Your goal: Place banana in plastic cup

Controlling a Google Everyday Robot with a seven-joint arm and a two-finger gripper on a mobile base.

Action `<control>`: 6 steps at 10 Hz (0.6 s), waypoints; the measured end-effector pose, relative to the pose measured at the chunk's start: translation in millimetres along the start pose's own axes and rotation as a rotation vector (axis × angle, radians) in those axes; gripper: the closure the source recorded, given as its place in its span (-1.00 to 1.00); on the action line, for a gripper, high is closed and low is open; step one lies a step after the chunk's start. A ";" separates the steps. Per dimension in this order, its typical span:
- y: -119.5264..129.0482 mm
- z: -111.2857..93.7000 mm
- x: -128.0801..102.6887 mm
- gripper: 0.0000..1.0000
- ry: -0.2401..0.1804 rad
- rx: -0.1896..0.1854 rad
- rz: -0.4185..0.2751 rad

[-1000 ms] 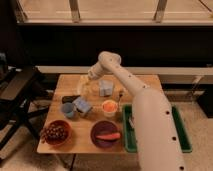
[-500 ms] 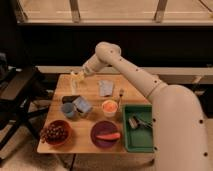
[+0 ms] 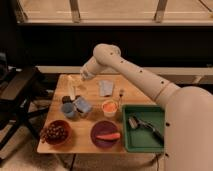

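Dark wall panels and a bright sill back a wooden worktop (image 3: 77, 144) crowded with toy food and dishes. Over the last second the arm (image 3: 135, 70) has swung toward the picture's left and its elbow has lifted. The hand (image 3: 78, 77), which was already over the worktop's far left part, now hangs higher there. Just under it stands the banana (image 3: 71, 88), pale and upright, close behind the plastic cup (image 3: 69, 111) but not yet over its mouth. Whether the hand is clamped on the banana or only beside it I cannot tell, though an upright banana suggests it is being carried. If so, the carry looks mostly done. What remains is a short move toward the near side, then lowering and letting go inside the cup.

Count:
- 1 banana
- 1 dusty-blue plastic cup
- 1 whitish cup (image 3: 109, 107) with an orange top
- 2 bowls: the dark-red grape bowl (image 3: 64, 126) and the purple carrot bowl (image 3: 102, 127)
- 2 light-blue blocks: the near block (image 3: 82, 105) just beside the plastic cup and the far block (image 3: 105, 88)
- 1 green tray (image 3: 125, 130) holding utensils I cannot make out
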 end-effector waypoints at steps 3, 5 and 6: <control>8.7 12.2 2.8 1.00 0.046 -0.032 -0.015; 30.6 36.1 3.9 1.00 0.087 -0.069 -0.012; 49.1 53.9 6.9 1.00 0.113 -0.095 -0.006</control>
